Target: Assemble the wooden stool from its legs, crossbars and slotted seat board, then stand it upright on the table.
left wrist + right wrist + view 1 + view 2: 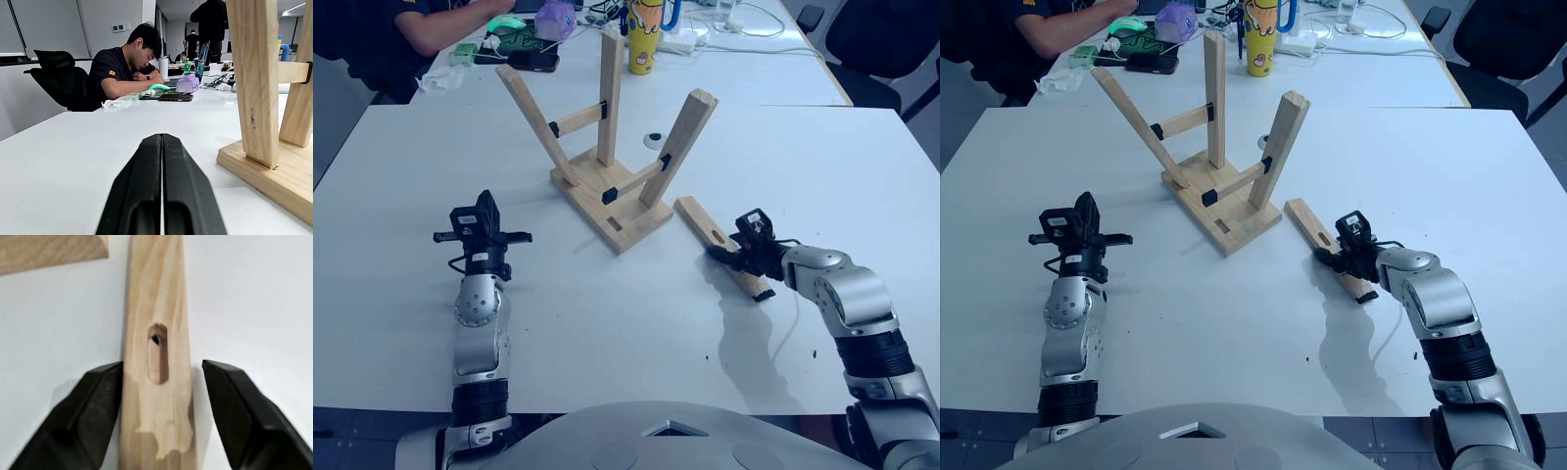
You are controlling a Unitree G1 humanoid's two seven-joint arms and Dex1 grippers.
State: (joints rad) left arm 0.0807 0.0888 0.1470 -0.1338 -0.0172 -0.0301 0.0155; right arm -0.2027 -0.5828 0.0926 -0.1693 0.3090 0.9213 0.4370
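The stool (612,196) lies upside down mid-table, its slotted seat board (628,223) flat on the surface. Three legs stick up from it, two joined by a crossbar, the third holding a crossbar with a free end. A fourth loose leg (697,217) lies flat on the table to the right of the board. My right gripper (161,369) is open and straddles this leg (156,298), one finger on each side of its oval slot (157,352). My left gripper (161,139) is shut on nothing and rests low over the table, left of the stool (259,98).
A second table behind holds a yellow cup (646,39), a phone (533,61), a purple object (555,20) and cables. A small round piece (654,139) lies behind the stool. A person sits at the far left corner. Bare tabletop (607,323) spreads in front.
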